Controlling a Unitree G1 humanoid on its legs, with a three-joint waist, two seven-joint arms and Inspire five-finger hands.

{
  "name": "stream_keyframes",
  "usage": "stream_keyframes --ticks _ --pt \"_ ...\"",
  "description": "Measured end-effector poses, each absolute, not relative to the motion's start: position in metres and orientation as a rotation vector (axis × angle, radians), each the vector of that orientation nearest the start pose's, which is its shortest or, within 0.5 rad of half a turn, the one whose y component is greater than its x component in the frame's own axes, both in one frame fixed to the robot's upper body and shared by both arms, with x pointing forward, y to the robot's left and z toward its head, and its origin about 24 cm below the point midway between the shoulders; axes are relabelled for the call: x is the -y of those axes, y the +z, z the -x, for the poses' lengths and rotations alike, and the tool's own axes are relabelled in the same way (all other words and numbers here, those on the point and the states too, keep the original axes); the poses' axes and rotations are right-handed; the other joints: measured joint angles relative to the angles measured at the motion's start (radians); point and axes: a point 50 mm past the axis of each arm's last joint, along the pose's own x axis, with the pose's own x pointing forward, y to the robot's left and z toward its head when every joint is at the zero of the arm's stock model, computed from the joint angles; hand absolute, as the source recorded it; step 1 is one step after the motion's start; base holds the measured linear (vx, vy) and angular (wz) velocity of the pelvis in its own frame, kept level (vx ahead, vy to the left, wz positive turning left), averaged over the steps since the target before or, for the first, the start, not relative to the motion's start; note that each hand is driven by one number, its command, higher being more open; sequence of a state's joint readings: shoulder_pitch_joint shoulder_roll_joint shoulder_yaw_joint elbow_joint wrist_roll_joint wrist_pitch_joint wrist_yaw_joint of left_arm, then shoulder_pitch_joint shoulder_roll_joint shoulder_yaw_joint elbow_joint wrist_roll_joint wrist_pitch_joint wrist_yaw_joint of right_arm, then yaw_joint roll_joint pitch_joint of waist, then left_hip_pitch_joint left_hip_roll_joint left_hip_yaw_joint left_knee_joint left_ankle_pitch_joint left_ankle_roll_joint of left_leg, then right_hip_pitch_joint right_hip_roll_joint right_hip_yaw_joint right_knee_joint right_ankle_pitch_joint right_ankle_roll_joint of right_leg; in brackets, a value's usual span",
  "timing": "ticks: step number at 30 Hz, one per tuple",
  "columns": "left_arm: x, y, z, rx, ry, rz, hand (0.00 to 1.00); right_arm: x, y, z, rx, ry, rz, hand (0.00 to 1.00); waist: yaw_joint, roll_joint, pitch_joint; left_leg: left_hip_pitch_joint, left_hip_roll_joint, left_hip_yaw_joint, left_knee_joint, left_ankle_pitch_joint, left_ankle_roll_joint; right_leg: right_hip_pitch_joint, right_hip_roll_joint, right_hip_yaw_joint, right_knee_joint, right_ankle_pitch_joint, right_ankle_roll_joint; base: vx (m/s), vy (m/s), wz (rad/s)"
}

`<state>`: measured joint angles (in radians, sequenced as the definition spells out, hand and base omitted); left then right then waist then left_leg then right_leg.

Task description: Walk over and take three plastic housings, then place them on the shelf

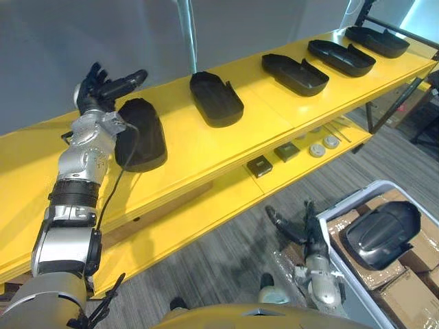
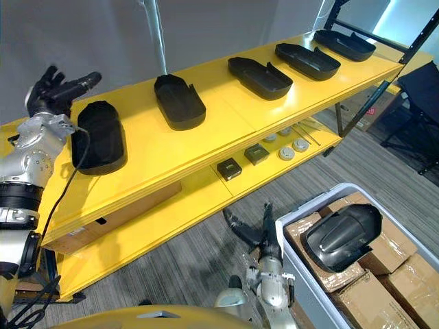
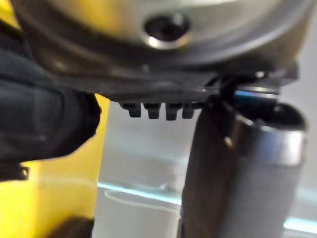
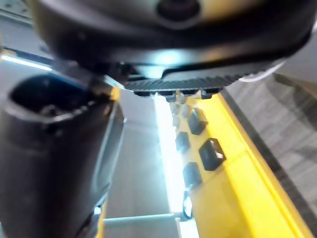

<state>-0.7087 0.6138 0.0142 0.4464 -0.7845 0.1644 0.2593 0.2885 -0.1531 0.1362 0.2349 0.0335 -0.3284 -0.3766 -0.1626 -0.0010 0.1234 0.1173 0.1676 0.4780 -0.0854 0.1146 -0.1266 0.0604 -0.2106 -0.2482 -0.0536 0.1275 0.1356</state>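
While the left robot hand [image 1: 103,88] hovers, fingers spread, at its far end, the leftmost housing [image 1: 140,135] lies hollow side up on the shelf [image 1: 199,147], long axis running front edge to back; the right robot hand [image 1: 302,229] hangs loosely open below the shelf.

Five black housings [image 1: 216,98] lie in a row on the yellow shelf [image 1: 199,147], small parts [image 1: 260,165] on its lower board [image 1: 206,214].

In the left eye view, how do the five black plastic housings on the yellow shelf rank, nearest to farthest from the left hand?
1. First black housing, beside the left hand.
2. Second housing, next rightward.
3. Third housing, further right.
4. Fourth housing, beyond it.
5. Last housing, far right end.
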Motion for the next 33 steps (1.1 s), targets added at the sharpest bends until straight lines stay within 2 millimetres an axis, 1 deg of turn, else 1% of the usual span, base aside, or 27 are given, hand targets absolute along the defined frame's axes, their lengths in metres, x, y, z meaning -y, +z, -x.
stream_keyframes --ticks 1,3,4,5,6,7,8,9,10,11,12,13,14,15,16,18,19,20,21,22,24,25,27,28,30,33 --pt "-0.267 0.193 -0.361 0.152 0.260 0.248 1.00 0.185 -0.030 -0.172 -0.139 -0.315 0.126 1.00 0.000 0.001 -0.001 0.002 0.000 0.001 0.000 0.000 0.000 0.002 0.000 0.000 0.000 0.000 0.000 0.00 0.000 0.00" --pt "-0.259 0.208 -0.358 0.231 0.222 0.250 1.00 0.191 -0.003 -0.181 -0.002 -0.346 0.127 1.00 0.002 0.004 -0.002 0.014 0.000 -0.002 0.000 0.000 0.000 0.015 0.000 -0.004 0.001 0.000 0.000 0.00 0.006 0.03" --pt "-0.254 0.225 -0.353 0.330 0.190 0.255 1.00 0.200 0.022 -0.185 0.125 -0.384 0.134 1.00 0.003 0.007 -0.007 0.017 0.000 -0.005 0.000 0.000 0.000 0.024 0.000 -0.012 0.000 0.000 -0.001 0.00 0.013 0.09" --pt "-0.253 0.238 -0.348 0.400 0.175 0.257 1.00 0.207 0.036 -0.188 0.201 -0.407 0.157 1.00 0.005 0.010 -0.009 0.017 0.000 -0.007 -0.001 0.000 0.000 0.025 0.000 -0.015 0.000 -0.001 -0.002 -0.01 0.014 0.08" --pt "-0.256 0.255 -0.339 0.494 0.169 0.258 1.00 0.216 0.054 -0.192 0.299 -0.424 0.192 1.00 0.009 0.015 -0.015 0.017 0.001 -0.008 -0.003 0.000 0.000 0.025 0.000 -0.018 0.000 -0.002 -0.003 -0.01 0.010 0.03" --pt "-0.259 0.266 -0.332 0.559 0.175 0.259 1.00 0.221 0.066 -0.194 0.361 -0.426 0.213 1.00 0.012 0.021 -0.023 0.016 0.001 -0.009 -0.004 0.000 0.000 0.026 0.000 -0.020 0.000 -0.004 -0.004 0.00 0.000 0.00" --pt "-0.262 0.272 -0.327 0.600 0.184 0.263 1.00 0.222 0.073 -0.195 0.396 -0.420 0.222 1.00 0.014 0.026 -0.030 0.016 0.002 -0.010 -0.004 0.000 0.000 0.026 0.001 -0.022 0.000 -0.005 -0.006 0.00 0.000 0.00" --pt "-0.273 0.284 -0.309 0.708 0.237 0.268 1.00 0.223 0.087 -0.197 0.468 -0.403 0.231 1.00 0.018 0.041 -0.050 0.015 0.005 -0.015 -0.004 0.000 -0.001 0.026 0.003 -0.024 -0.001 -0.008 -0.010 0.00 0.000 0.00" --pt "-0.277 0.286 -0.300 0.756 0.266 0.268 1.00 0.222 0.092 -0.197 0.492 -0.391 0.227 1.00 0.021 0.046 -0.056 0.015 0.007 -0.017 -0.004 0.000 -0.001 0.028 0.005 -0.027 -0.001 -0.008 -0.009 0.03 -0.003 0.06" --pt "-0.283 0.288 -0.284 0.827 0.322 0.239 1.00 0.218 0.097 -0.198 0.517 -0.364 0.218 1.00 0.023 0.053 -0.063 0.015 0.009 -0.022 -0.004 0.001 -0.003 0.031 0.007 -0.034 -0.001 -0.010 -0.010 0.02 -0.008 0.14" --pt "-0.289 0.286 -0.262 0.911 0.395 0.199 1.00 0.212 0.102 -0.198 0.534 -0.312 0.192 1.00 0.029 0.061 -0.070 0.012 0.014 -0.033 -0.004 0.003 -0.006 0.036 0.011 -0.047 -0.001 -0.012 -0.011 0.02 -0.010 0.18" --pt "-0.291 0.284 -0.252 0.944 0.427 0.187 1.00 0.208 0.102 -0.199 0.533 -0.286 0.175 1.00 0.037 0.061 -0.073 0.011 0.016 -0.038 -0.004 0.004 -0.007 0.039 0.013 -0.053 -0.002 -0.014 -0.011 0.01 -0.016 0.27" --pt "-0.291 0.272 -0.234 0.989 0.489 0.162 1.00 0.202 0.101 -0.200 0.518 -0.227 0.136 1.00 0.059 0.059 -0.081 0.010 0.020 -0.052 -0.004 0.005 -0.009 0.049 0.016 -0.069 -0.004 -0.019 -0.010 -0.01 -0.020 0.41" --pt "-0.288 0.253 -0.219 0.999 0.550 0.144 1.00 0.196 0.099 -0.202 0.492 -0.162 0.103 1.00 0.081 0.054 -0.098 -0.001 0.020 -0.075 -0.004 0.007 -0.010 0.052 0.017 -0.092 -0.008 -0.022 -0.009 -0.02 -0.018 0.48" --pt "-0.287 0.242 -0.211 0.986 0.576 0.138 1.00 0.194 0.098 -0.203 0.481 -0.133 0.093 1.00 0.090 0.050 -0.105 -0.006 0.020 -0.085 -0.004 0.008 -0.012 0.059 0.017 -0.106 -0.012 -0.025 -0.013 -0.01 -0.010 0.54" --pt "-0.282 0.199 -0.188 0.879 0.683 0.088 1.00 0.179 0.095 -0.210 0.437 0.013 0.076 1.00 0.142 0.021 -0.110 -0.011 0.018 -0.126 -0.004 0.011 -0.017 0.088 0.018 -0.146 -0.022 -0.033 -0.010 -0.01 0.001 0.50" --pt "-0.282 0.189 -0.184 0.842 0.701 0.078 1.00 0.176 0.096 -0.212 0.432 0.046 0.074 1.00 0.151 0.012 -0.111 -0.015 0.018 -0.135 -0.004 0.014 -0.018 0.092 0.017 -0.158 -0.021 -0.035 -0.008 -0.03 0.003 0.57" --pt "-0.283 0.173 -0.176 0.768 0.737 0.052 1.00 0.170 0.098 -0.216 0.432 0.122 0.051 1.00 0.169 -0.004 -0.112 -0.030 0.016 -0.160 -0.004 0.020 -0.014 0.097 0.017 -0.183 -0.021 -0.037 -0.007 -0.04 0.006 0.59" --pt "-0.284 0.161 -0.170 0.712 0.757 0.044 1.00 0.166 0.102 -0.221 0.438 0.184 0.016 1.00 0.181 -0.016 -0.107 -0.043 0.015 -0.180 -0.004 0.024 -0.011 0.096 0.016 -0.200 -0.019 -0.041 -0.005 -0.04 0.009 0.52" --pt "-0.285 0.157 -0.168 0.692 0.764 0.040 1.00 0.165 0.104 -0.223 0.444 0.207 0.003 1.00 0.190 -0.024 -0.104 -0.045 0.015 -0.183 -0.004 0.026 -0.010 0.097 0.016 -0.205 -0.018 -0.042 -0.005 -0.03 0.017 0.31" --pt "-0.286 0.146 -0.161 0.640 0.785 0.036 1.00 0.162 0.111 -0.227 0.468 0.283 -0.042 1.00 0.205 -0.048 -0.111 -0.056 0.009 -0.194 -0.004 0.029 -0.009 0.097 0.011 -0.218 -0.016 -0.042 -0.004 -0.02 0.027 0.16" --pt "-0.286 0.144 -0.160 0.630 0.783 0.034 1.00 0.161 0.112 -0.228 0.474 0.303 -0.050 1.00 0.206 -0.049 -0.112 -0.058 0.007 -0.197 -0.004 0.029 -0.008 0.097 0.008 -0.221 -0.015 -0.042 -0.004 -0.01 0.037 0.15" --pt "-0.284 0.138 -0.157 0.600 0.769 0.038 1.00 0.159 0.113 -0.227 0.476 0.354 -0.070 1.00 0.208 -0.047 -0.110 -0.062 -0.002 -0.202 -0.004 0.030 -0.005 0.097 -0.002 -0.228 -0.007 -0.044 -0.002 0.00 0.038 0.10" --pt "-0.283 0.133 -0.154 0.581 0.763 0.040 1.00 0.158 0.112 -0.227 0.473 0.386 -0.064 1.00 0.208 -0.042 -0.107 -0.063 -0.005 -0.205 -0.004 0.031 -0.004 0.096 -0.007 -0.234 -0.001 -0.045 0.001 0.00 0.036 0.09" --pt "-0.281 0.127 -0.151 0.552 0.750 0.045 1.00 0.155 0.111 -0.226 0.462 0.429 -0.055 1.00 0.208 -0.034 -0.102 -0.073 -0.007 -0.213 -0.004 0.033 -0.002 0.093 -0.007 -0.243 -0.001 -0.046 0.001 -0.01 0.024 0.13" --pt "-0.275 0.116 -0.147 0.500 0.747 0.066 1.00 0.152 0.106 -0.227 0.408 0.508 -0.031 1.00 0.216 -0.024 -0.092 -0.080 -0.003 -0.218 -0.004 0.039 0.003 0.088 -0.004 -0.247 -0.001 -0.047 0.003 0.00 0.004 0.07"
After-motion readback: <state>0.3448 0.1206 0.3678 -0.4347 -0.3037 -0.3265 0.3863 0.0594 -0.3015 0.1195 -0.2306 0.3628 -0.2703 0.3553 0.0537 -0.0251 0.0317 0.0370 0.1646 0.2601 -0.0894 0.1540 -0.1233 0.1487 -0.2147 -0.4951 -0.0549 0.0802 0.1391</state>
